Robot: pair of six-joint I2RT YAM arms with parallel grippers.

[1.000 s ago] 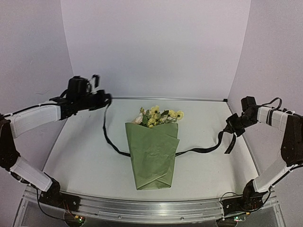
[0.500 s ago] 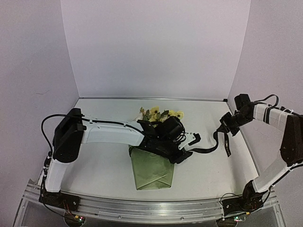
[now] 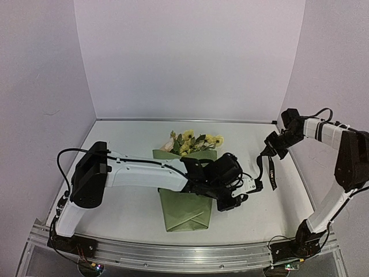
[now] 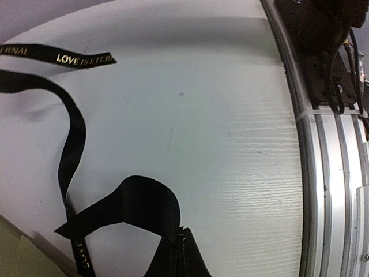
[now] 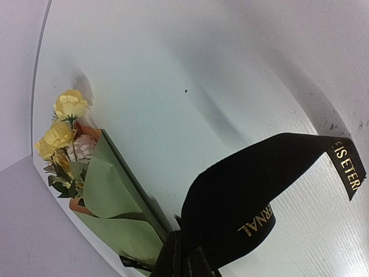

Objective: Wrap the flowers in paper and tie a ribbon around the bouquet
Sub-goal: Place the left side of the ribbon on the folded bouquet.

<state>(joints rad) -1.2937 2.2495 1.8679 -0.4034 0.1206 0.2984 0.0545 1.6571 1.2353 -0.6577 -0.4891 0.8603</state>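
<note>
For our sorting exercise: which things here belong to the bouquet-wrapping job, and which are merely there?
Job: flowers, paper, ribbon, left gripper, right gripper (both shut on ribbon).
Merely there: metal rail, table.

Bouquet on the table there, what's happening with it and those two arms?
The flowers are already wrapped: the bouquet lies on the table. Both arms are working the black ribbon. The left gripper is shut on one part of it, reaching across over the bouquet to its right side; the right gripper is shut on another part, near the table's right edge. No knot shows.
</note>
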